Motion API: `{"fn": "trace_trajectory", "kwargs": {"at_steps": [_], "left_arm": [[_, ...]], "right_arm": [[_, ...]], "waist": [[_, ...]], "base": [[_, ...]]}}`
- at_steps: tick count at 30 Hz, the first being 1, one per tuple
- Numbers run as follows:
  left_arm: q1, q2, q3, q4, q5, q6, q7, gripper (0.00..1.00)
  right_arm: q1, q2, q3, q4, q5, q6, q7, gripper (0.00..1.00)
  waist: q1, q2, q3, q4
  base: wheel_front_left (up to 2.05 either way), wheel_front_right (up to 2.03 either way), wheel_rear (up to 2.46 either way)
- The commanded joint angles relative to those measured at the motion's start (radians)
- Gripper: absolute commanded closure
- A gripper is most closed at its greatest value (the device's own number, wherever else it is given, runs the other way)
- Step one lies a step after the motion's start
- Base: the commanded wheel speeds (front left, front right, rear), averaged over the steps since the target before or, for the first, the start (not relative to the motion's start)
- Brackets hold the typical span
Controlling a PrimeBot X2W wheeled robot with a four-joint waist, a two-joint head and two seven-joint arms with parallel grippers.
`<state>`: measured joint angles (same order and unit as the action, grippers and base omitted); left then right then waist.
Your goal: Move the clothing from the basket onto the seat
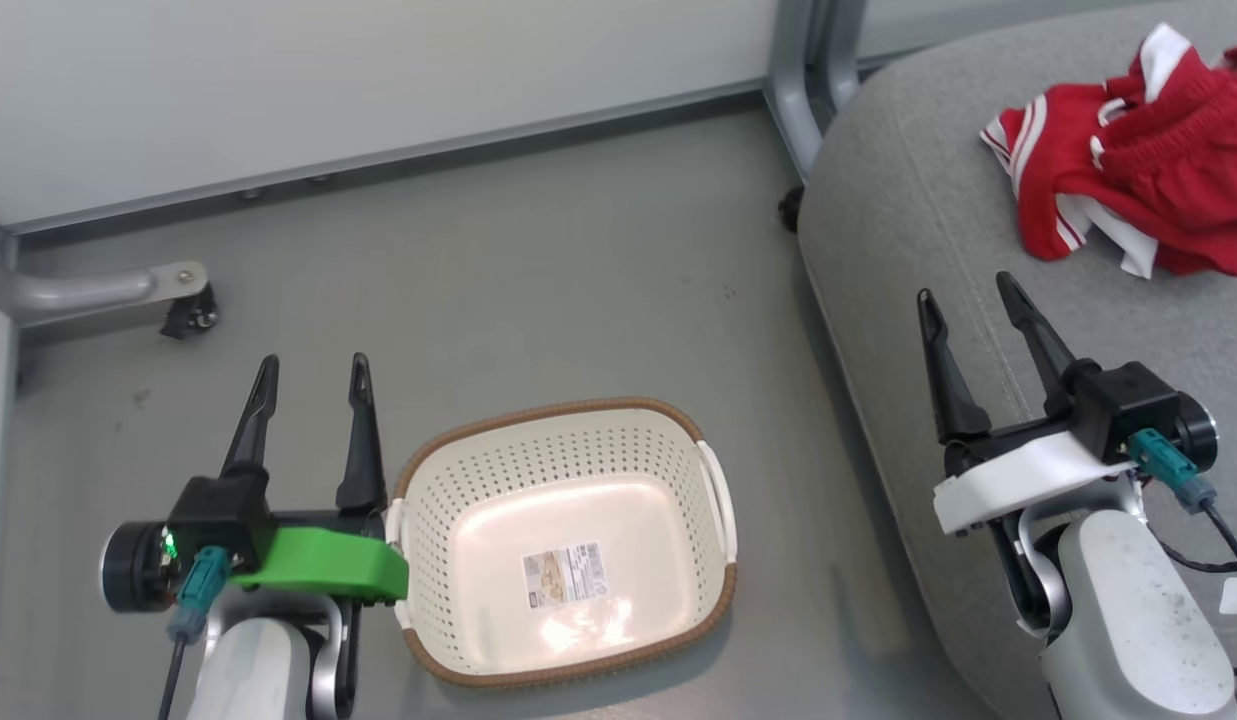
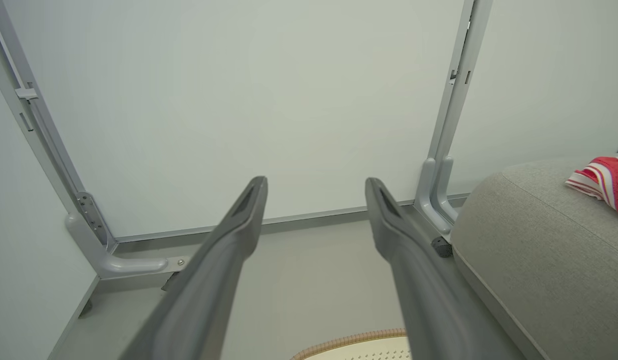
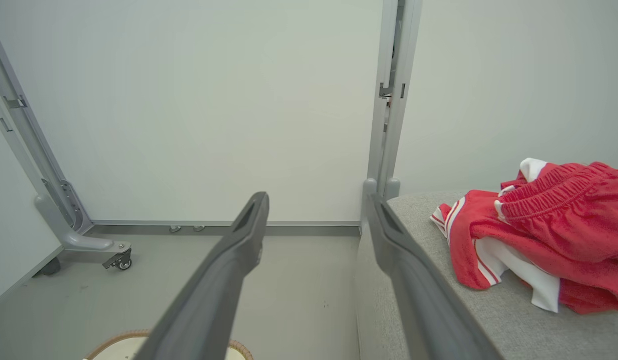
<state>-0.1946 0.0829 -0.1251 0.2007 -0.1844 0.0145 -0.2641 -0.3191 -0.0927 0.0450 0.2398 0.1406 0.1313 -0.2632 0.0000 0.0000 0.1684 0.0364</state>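
- Cream-white perforated plastic forms the basket [image 1: 568,408], which stands with its brown woven-look rim on the grey floor [image 1: 498,250] closest to the robot. A paper label [image 1: 564,572] lies flat on its bottom (the plastic around it catches the light).
- On a green mount, the left gripper [image 1: 313,362] hovers just beside the basket's left handle. Its two dark fingers are spread wide and grasp nothing.
- On a white mount, the right gripper [image 1: 963,288] hangs over the near edge of the seat [image 1: 908,230]. Its fingers are likewise parted, with nothing between them.
- The seat, a large grey woven cushion with a stitched seam, lies to the right of the basket and a little apart from it.
- The clothing [image 1: 1138,170] lies in a crumpled heap on the far right part of the seat, well apart from both grippers. The red shorts with their elastic waist sit on top of the red jersey, whose white stripes show at the heap's left edge.
- Farthest back, a grey metal frame foot [image 1: 183,300] with a small caster rests on the floor at the left, and the pale wall panels [image 1: 378,60] meet the floor behind it.
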Motion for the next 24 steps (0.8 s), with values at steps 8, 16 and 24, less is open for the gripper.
{"fn": "trace_trajectory", "kwargs": {"at_steps": [8, 16, 24], "left_arm": [[0.092, -0.009, 0.067, -0.028, 0.025, -0.013, 0.0, 0.0], [0.145, -0.016, 0.091, -0.046, 0.046, -0.036, 0.0, 0.0], [0.153, -0.021, 0.079, -0.039, 0.053, -0.058, 0.0, 0.0]], "right_arm": [[0.082, 0.028, 0.023, -0.04, -0.013, -0.001, -0.002, 0.0], [0.169, 0.036, 0.029, -0.074, -0.02, -0.001, -0.002, 0.0], [0.246, 0.041, 0.019, -0.11, -0.024, -0.001, -0.002, 0.0]], "waist": [[0.0, 0.0, -0.098, 0.08], [0.0, 0.0, -0.145, 0.077], [0.0, 0.0, -0.166, 0.067]], "base": [[0.0, 0.0, 0.0], [0.0, 0.0, 0.0], [0.0, 0.0, 0.0]]}}
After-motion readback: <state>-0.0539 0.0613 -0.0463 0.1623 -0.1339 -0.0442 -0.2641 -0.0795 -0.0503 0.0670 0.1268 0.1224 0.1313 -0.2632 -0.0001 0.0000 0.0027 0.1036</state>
